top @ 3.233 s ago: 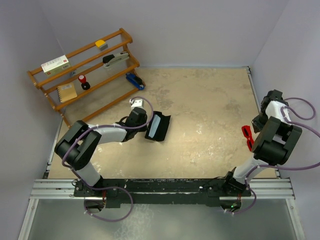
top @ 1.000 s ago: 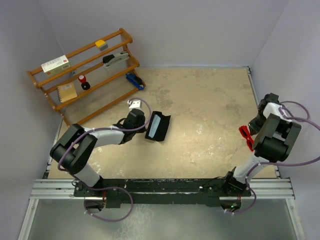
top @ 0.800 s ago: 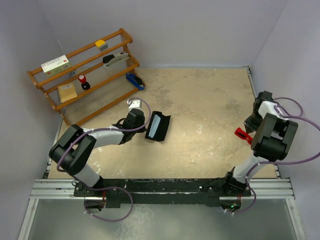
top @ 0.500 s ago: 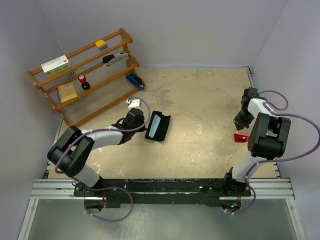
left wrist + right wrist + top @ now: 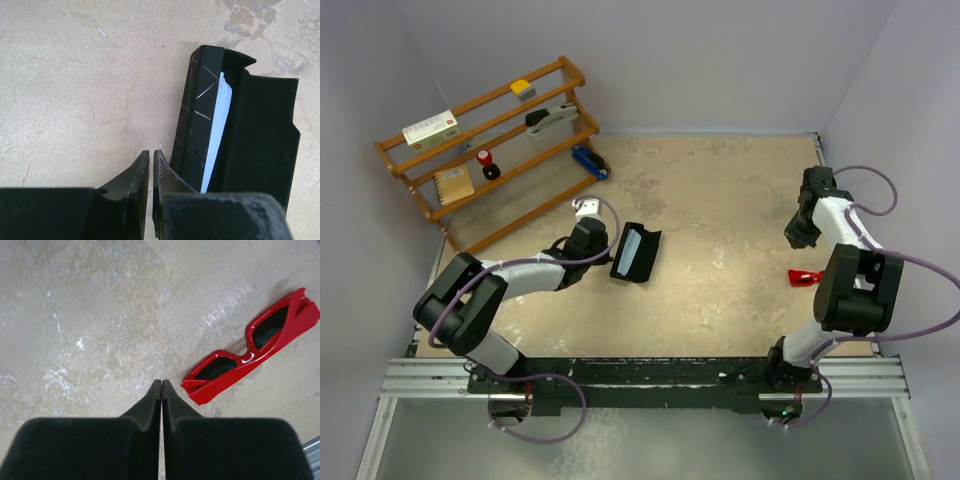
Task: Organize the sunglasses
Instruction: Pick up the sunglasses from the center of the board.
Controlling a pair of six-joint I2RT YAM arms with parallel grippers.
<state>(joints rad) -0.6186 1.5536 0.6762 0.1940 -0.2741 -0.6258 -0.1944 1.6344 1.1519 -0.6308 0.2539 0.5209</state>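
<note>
Red sunglasses (image 5: 805,276) lie on the right of the table (image 5: 720,200) in the top view, well apart from the open black case (image 5: 636,253); packing is not yet begun. The left wrist view shows the left gripper (image 5: 151,162) pinched nearly closed on nothing beside the case, with a pale cloth (image 5: 216,135) inside it. In the right wrist view the right gripper (image 5: 161,389) is closed and empty just beside the folded glasses.

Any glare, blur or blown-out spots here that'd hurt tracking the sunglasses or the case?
Right wrist: sunglasses sharp, only a small glint at the bridge, no motion blur. Left wrist: case crisp, its pale cloth not blown out. Top external: even light, faint shadows, no blur.
</note>
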